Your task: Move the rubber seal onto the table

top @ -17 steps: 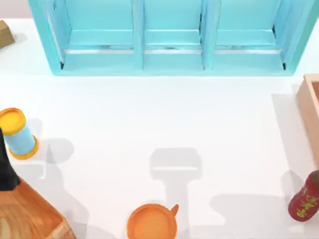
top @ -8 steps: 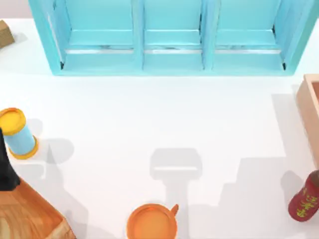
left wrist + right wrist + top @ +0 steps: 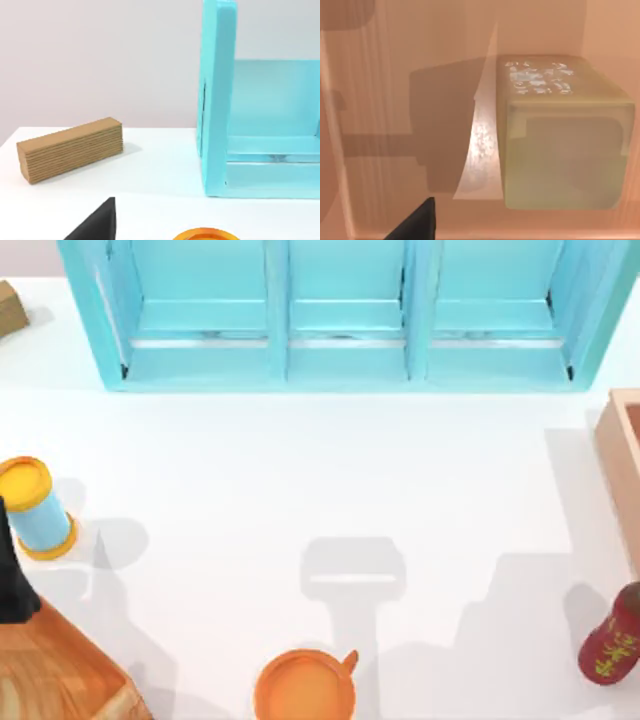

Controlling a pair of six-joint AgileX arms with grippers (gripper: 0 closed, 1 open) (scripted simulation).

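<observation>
Right wrist view looks down into the wooden crate, where the rubber seal sits on the crate's floor close to one pinkish wall, its pale squiggle on the face turned up. It has not been lifted, so by my reading the whole job is still ahead: take hold, raise it over the crate wall, and set it on the tabletop. The right tool shows as a dark tip just beside the seal, not touching it (how wide it stands I cannot tell). The left tool hangs idle at the tabletop's left, and its width I cannot tell either.

On top, the crate lies at the right edge, with a red bottle near it. The tabletop is plain, flat and white. A broad bare stretch runs between the turquoise shelf and the orange cup, likely room enough. A blue can and a brown block stand well to the left.
</observation>
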